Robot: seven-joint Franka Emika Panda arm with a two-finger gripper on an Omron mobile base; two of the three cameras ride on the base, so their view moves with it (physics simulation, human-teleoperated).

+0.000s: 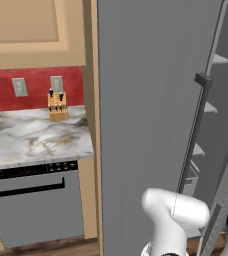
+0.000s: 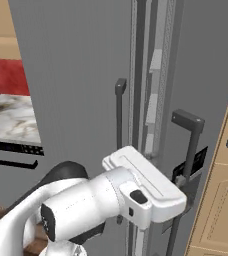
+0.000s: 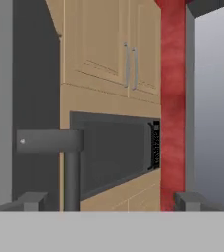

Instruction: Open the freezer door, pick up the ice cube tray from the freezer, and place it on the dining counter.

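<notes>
Two dark finger tips (image 3: 33, 201) of the gripper (image 3: 109, 202) stand wide apart at the bottom of the hand view, clamped on nothing; a dark grey bar handle (image 3: 70, 167) with a square top bracket rises between them, nearer the left tip, untouched as far as can be told. In the right base view the white hand hides the gripper's fingers, beside that same handle (image 2: 188, 150) on the right-hand grey panel. Past the handle the hand view shows tan cabinet fronts (image 3: 109, 54), a dark built-in oven (image 3: 119, 152), cut off at left by the handle, and a red strip of wall.

One freezer door (image 1: 146, 110), a tall matte grey panel with a thin black vertical handle (image 1: 193, 135), stands swung slightly ajar; in the gap, pale grey shelf edges (image 1: 218, 60) of the freezer (image 1: 226, 125) show, about four, their contents too narrow to make out.

Left of it lie a marble worktop (image 1: 31, 137) against a red backsplash, one knife block (image 1: 57, 106), two wall outlets (image 1: 19, 86) and a grey dishwasher (image 1: 33, 205)
</notes>
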